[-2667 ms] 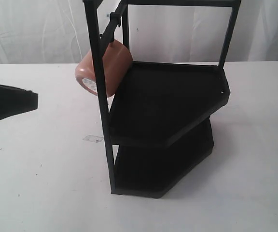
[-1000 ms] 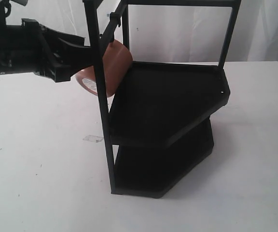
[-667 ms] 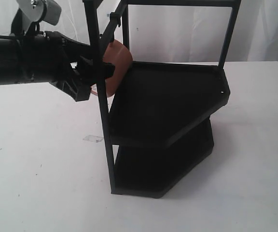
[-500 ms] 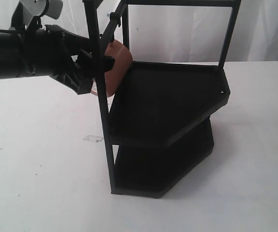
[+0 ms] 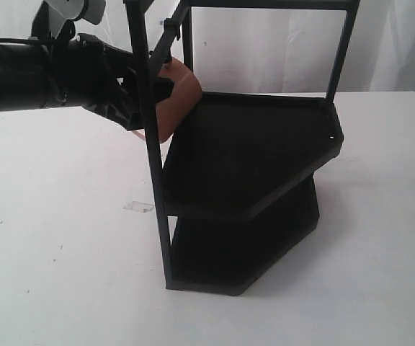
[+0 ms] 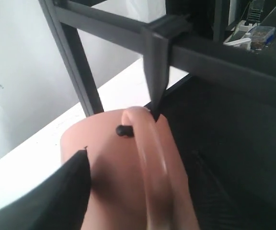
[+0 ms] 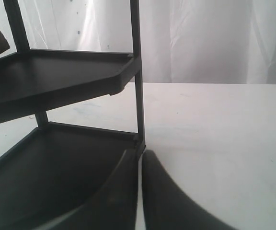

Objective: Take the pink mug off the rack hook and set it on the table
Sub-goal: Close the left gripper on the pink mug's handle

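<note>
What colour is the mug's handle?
Salmon pink, same as the mug; clearest in the left wrist view.

The left arm (image 5: 34,76) is reaching in from the left edge of the counter (image 5: 56,245), where only its tip showed before. The left gripper (image 5: 144,97) is now closing around the pink mug (image 5: 180,94), hiding its pale base and nudging it slightly toward the rack (image 5: 251,151).

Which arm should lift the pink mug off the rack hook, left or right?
Left. Its fingers are at the pink mug, which hangs by its handle on the rack hook. The right gripper is held well above the table, in front of the rack.
</note>
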`<state>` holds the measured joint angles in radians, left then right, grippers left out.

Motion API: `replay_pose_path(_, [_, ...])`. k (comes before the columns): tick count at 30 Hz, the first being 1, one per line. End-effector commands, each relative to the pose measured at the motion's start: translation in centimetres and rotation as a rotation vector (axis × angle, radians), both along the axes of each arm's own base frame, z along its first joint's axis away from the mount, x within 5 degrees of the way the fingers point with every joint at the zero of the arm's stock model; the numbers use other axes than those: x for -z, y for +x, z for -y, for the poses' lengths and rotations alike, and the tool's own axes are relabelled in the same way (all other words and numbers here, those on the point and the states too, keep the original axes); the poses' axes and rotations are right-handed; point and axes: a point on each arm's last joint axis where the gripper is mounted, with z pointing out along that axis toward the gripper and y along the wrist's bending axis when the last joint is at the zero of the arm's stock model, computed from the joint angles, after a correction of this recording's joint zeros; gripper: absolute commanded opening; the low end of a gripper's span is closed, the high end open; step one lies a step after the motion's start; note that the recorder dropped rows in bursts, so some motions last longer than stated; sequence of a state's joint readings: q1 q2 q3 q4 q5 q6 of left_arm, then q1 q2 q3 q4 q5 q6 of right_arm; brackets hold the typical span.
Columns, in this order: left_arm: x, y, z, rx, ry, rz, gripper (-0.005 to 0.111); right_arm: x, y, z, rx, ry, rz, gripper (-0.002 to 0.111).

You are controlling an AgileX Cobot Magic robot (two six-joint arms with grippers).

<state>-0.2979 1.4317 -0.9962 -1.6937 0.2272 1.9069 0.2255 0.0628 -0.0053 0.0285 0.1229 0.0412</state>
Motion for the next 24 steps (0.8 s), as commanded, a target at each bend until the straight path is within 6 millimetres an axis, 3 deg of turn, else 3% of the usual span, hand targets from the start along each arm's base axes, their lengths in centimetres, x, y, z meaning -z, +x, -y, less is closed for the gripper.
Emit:
replay_pose_path(1, [0.4,0.1,0.1,-0.019,-0.004,-0.017,0.048,0.1,0.0,0.0,0.008,0.005,0.0,0.003])
replay_pose_path(7, [0.2,-0.2,0.5,0.039,-0.03,-0.012,0.0,0.1,0.0,0.0,0.008,0.005,0.0,0.003])
replay_pose_path(24, [-2.1,-0.7,-0.1,-0.006,-0.03,0.057,0.0,0.1,0.0,0.0,0.011,0.033,-0.006,0.003])
